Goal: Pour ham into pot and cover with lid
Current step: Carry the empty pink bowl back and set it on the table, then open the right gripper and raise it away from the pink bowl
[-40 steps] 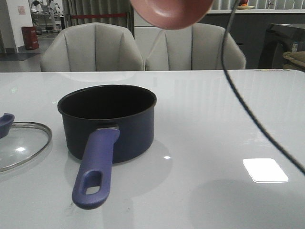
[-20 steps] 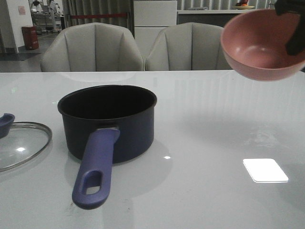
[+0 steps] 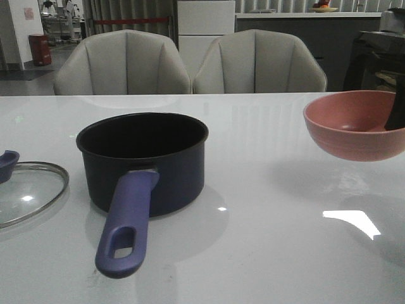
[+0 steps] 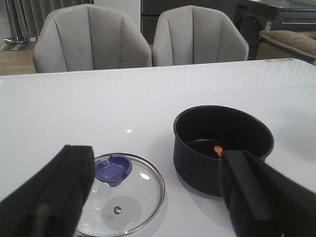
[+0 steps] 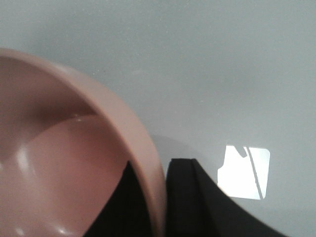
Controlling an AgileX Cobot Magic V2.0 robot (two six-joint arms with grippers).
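Left tool (image 4: 153, 197), spread and empty, hovers at the near side of the lid (image 4: 120, 192) lying on the desk (image 3: 272, 209), still to be fitted. Ham (image 4: 217, 149) already lies in the pot (image 4: 222, 148) beyond-right. Right tool (image 5: 158, 197) pinches the emptied pink bowl's (image 3: 354, 126) rim.

In the front view the lid (image 3: 25, 190) runs off the left edge, only part of its knob showing, and the pot (image 3: 144, 161) wall hides the ham entirely. The pink bowl (image 3: 354, 125) is cut by the right edge, where the right gripper (image 3: 397, 107) shows only as a dark sliver. In the left wrist view, the left gripper's fingers (image 4: 54, 192) hide part of the lid's rim and the pot's near side.
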